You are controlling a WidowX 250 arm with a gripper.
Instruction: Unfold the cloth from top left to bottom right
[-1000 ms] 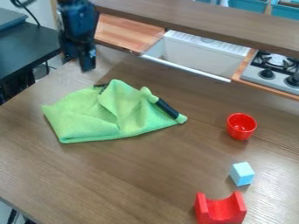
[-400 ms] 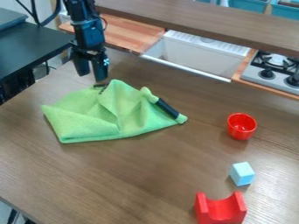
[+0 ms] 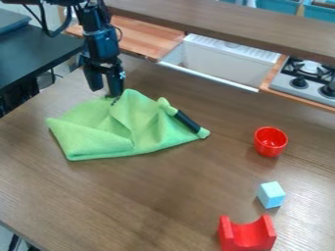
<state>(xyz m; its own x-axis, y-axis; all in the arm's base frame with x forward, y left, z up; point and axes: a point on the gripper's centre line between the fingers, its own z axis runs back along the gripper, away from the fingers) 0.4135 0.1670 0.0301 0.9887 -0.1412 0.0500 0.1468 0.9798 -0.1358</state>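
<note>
While the arm (image 3: 98, 34) hangs nearly vert. in the upper L of the view, its gripper (image 3: 107, 92) points down at the cloth's top-L edge, fingers spread wide w/ a gap btwn them; can't tell if the tips touch the fabric. Green cloth (image 3: 91, 147) lies L of ctr on the brown wood-grain table (image 3: 163, 196), partly folded over, rumpled & peaked toward the top. Green-&-black stick (image 3: 188, 121) lies at a slant along its R side. Well apart on the R: red cup (image 3: 270, 142), then a lt-blue block (image 3: 271, 194), then a red notched piece (image 3: 247, 238) near the bottom edge. Bkgd: brown ledge (image 3: 216, 19) across the top, white sink (image 3: 229, 59) beyond the table, stove (image 3: 307, 83) far R, dark table (image 3: 36, 56) upper L, blue bins (image 3: 275, 5) top R.
</note>
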